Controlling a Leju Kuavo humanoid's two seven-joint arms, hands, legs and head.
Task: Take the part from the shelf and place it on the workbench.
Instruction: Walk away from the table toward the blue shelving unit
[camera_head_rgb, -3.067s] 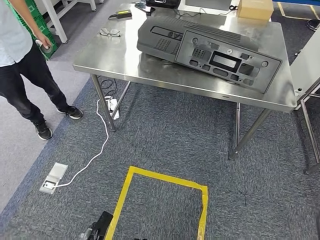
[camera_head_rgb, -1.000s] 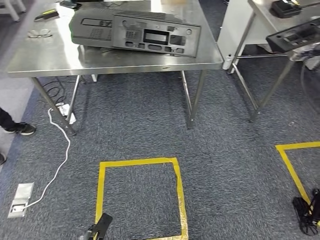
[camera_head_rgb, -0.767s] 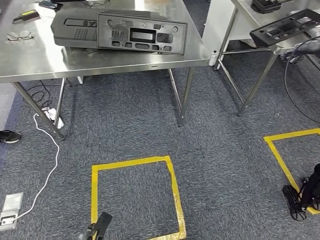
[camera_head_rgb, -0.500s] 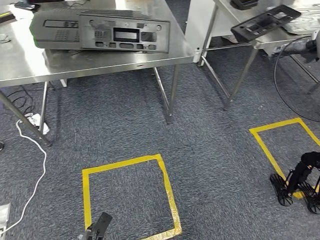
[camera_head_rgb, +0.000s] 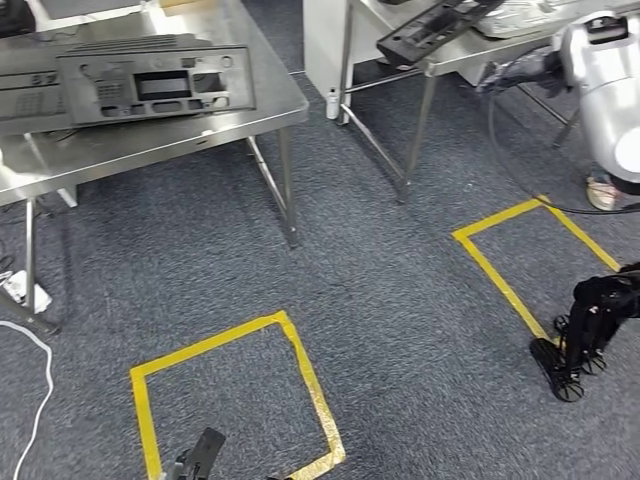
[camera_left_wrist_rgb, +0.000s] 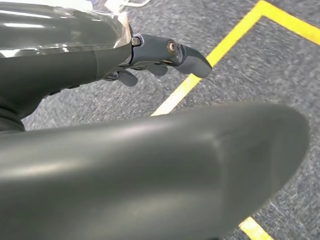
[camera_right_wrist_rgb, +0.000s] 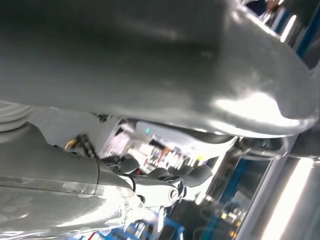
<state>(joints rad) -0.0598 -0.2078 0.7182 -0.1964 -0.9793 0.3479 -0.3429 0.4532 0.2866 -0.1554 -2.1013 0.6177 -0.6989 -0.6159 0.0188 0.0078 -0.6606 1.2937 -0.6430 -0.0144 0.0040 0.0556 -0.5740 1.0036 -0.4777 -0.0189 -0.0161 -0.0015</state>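
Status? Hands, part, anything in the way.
Left hand and right hand empty, fingers apart. Part on shelf, ahead right, not yet picked. White robot beside shelf, possible obstruction.

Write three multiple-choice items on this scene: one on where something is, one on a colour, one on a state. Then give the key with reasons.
1. Where does the large grey panel lie?
A. On the steel workbench
B. On the carpet
C. Inside a taped square

2. What colour is the tape square on the carpet?
A. Red
B. Yellow
C. White

3. What does the left hand hold?
A. The grey panel
B. A white cable
C. Nothing

Key: 1 A, the panel rests on the bench top in the head view. 2 B, the tape outlines on the grey carpet are yellow. 3 C, the left wrist view shows the hand above the carpet with nothing in it.
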